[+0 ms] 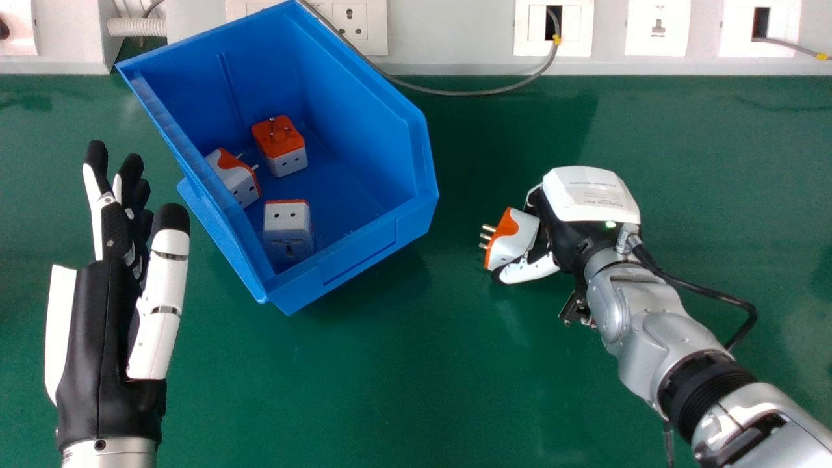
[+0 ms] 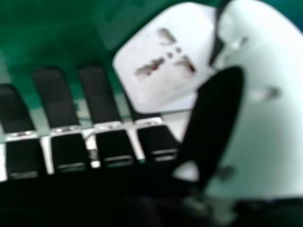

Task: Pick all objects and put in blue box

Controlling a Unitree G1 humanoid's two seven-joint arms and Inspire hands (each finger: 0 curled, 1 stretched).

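Right hand: at right of centre, the black and white right hand (image 1: pixel 572 237) pinches a white-and-orange cube-shaped plug adapter (image 1: pixel 520 235) between thumb and fingers, pins facing the box.
Left hand: far left, spread (image 1: pixel 107 312).
Open room: glossy green table (image 1: pixel 390 377) between box and held adapter.
Box edges: angled blue plastic box (image 1: pixel 364 97), upper left; top corner cut off.
Inside box: three similar adapters (image 1: pixel 287 227), the leftmost partly hidden by the wall.
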